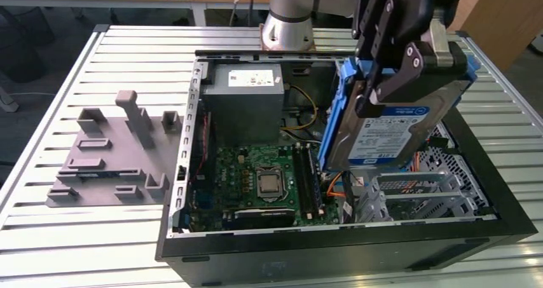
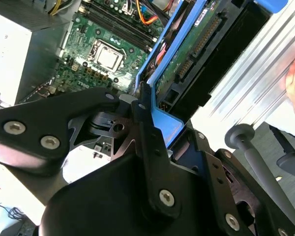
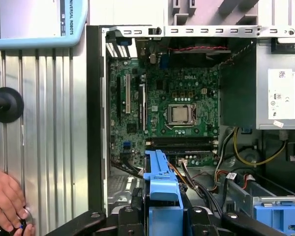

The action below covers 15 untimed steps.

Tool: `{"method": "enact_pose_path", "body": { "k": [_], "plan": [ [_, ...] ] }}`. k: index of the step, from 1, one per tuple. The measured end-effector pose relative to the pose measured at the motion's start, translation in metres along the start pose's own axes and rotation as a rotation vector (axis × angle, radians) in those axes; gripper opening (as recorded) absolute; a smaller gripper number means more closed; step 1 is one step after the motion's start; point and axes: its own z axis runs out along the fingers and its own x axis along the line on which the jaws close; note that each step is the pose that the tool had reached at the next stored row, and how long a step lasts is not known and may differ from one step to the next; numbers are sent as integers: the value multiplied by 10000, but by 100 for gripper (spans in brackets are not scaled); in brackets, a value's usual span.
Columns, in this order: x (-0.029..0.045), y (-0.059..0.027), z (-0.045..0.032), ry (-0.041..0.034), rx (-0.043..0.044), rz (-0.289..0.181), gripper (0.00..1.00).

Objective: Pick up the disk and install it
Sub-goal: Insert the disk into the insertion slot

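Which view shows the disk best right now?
The exterior view: the disk hangs in the gripper above the open computer case, label and blue rail facing the camera. The second wrist view shows its circuit-board side; the first wrist view, the end of its blue rail.

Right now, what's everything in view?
table: 1, silver slatted, under everything
computer case: 1, black, open, on the table
motherboard: 1, green, inside the case
power supply box: 1, grey, white sticker, inside the case
fixture plate: 1, grey, on the table, exterior view's left
disk: 1, silver, blue frame, held on edge over the case
gripper: 1, black, shut on the disk
hand: 1, a person's, over the table, first wrist view
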Motion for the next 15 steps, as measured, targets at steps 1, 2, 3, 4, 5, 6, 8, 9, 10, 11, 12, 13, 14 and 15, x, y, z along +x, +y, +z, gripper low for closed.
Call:
{"method": "enact_pose_path", "body": {
  "k": [1, 2, 3, 4, 5, 6, 8, 9, 10, 11, 12, 13, 14, 15],
  "plan": [
    [9, -14, 4, 0, 0, 0, 36],
    [16, -29, 7, -1, 0, 1, 36],
    [22, -46, 10, 0, 0, 2, 36],
    [29, -62, 14, 0, 0, 2, 36],
    [36, -77, 19, -1, 0, 3, 36],
    [48, -91, 24, -1, 0, 4, 36],
    [76, -108, 35, -1, 0, 5, 36],
    [88, -116, 39, 1, -1, 5, 36],
    [98, -125, 45, 1, 0, 5, 36],
    [105, -137, 50, 1, 0, 7, 36],
    [112, -152, 55, -1, 0, 8, 36],
    [118, -168, 61, -1, 0, 10, 36],
    [126, -182, 66, 1, 0, 11, 36],
    [134, -197, 72, -1, 0, 12, 36]
  ]
}}
